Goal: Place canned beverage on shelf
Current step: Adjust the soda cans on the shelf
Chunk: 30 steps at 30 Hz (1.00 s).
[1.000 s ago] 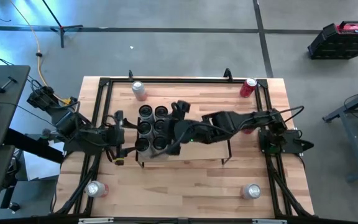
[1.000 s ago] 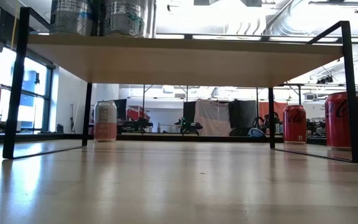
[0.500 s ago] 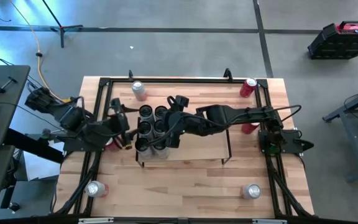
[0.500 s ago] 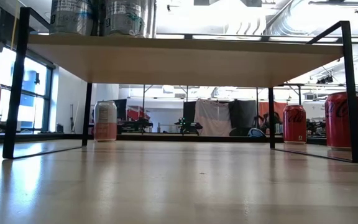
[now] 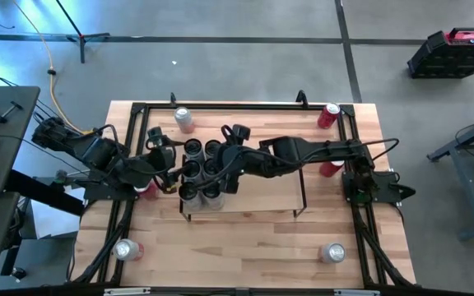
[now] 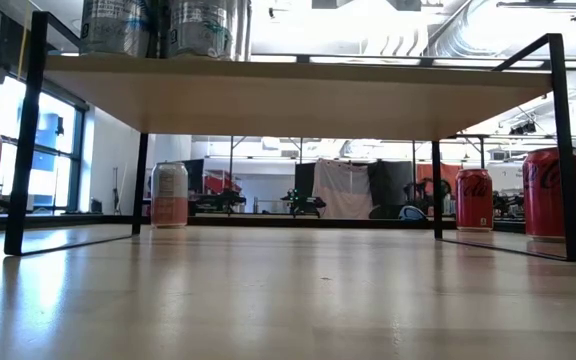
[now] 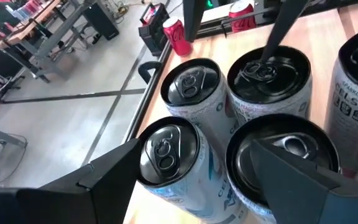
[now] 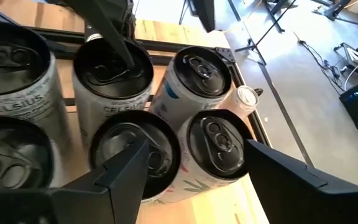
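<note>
The shelf [image 5: 262, 193] stands mid-table, and several silver canned beverages [image 5: 202, 168] stand upright in a cluster on its left end. In the low view their bases [image 6: 158, 25] rest on the board [image 6: 298, 90]. My left gripper [image 5: 169, 175] hangs open over the cluster's left side, its fingers [image 7: 194, 146] spread above two can tops. My right gripper [image 5: 212, 177] reaches in from the right, open [image 8: 196, 143] above two more tops. Each wrist view shows a finger of the other gripper [image 7: 272, 37] [image 8: 114, 46] slanting down to a can top. I cannot tell whether it touches.
Loose cans stand on the table: silver at far left [image 5: 183, 117], near left [image 5: 124, 249] and near right [image 5: 332, 252], red at far right [image 5: 329, 115] and right of the shelf [image 5: 329, 169]. Black rails [image 5: 220, 105] edge the tabletop.
My left gripper has swung toward the table's far edge and toward the cans, turning as it went. My right gripper has drawn toward the far edge over the cluster. The cans on the shelf have kept still.
</note>
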{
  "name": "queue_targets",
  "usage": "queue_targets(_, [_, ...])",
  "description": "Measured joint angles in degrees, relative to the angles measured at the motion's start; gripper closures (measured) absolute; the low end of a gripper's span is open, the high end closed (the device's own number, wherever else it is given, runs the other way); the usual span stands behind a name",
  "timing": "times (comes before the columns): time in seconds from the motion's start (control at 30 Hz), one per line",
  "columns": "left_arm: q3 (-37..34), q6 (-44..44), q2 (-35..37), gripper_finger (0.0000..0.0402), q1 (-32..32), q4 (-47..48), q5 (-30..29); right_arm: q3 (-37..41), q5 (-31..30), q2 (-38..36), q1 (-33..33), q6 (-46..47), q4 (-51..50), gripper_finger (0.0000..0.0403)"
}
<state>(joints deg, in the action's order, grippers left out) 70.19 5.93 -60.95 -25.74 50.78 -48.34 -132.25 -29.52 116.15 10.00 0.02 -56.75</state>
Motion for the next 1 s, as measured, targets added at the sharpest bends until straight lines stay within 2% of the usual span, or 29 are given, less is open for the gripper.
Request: queue_targets(1.0, [1.49, -1.53, 0.13, 0.0108, -0.04, 0.51, 0.24, -0.04, 3.06, 0.88, -0.61, -0.56, 0.58, 0.0152])
